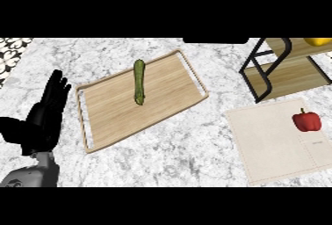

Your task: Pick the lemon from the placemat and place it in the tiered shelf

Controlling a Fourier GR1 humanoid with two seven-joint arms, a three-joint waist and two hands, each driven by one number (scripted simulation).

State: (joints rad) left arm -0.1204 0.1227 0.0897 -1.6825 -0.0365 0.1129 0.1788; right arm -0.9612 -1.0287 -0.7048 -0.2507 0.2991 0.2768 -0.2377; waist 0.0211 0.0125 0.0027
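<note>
Left hand: showing at the view's left edge, fingers straight and pointing up, released, holding nothing, resting over the marble counter. Its grey forearm is coming in from the lower left corner. The right hand is not showing anywhere in the head view.

Wooden tray: lying just to the right of the left hand, set at an angle on the counter, with a slot handle along its near-left rim and another along its far-right rim.

Green vegetable: long and thin, lying crosswise on the tray, up and to the right of the left hand's fingertips, apart from them.

Placemat: pale beige, lying flat well to the right of the left hand, to the right of the tray, running off the right edge of the view.

Red bell pepper: sitting on the placemat's far-right part, well apart from the left hand.

Tiered shelf: black frame with wooden boards, standing at the top right, the farthest item from the left hand, just beyond the placemat's far edge.

Lemon: a yellow piece showing at the top right corner, sitting on the shelf's upper board, partly cut off by the view's edge, well apart from the left hand.
</note>
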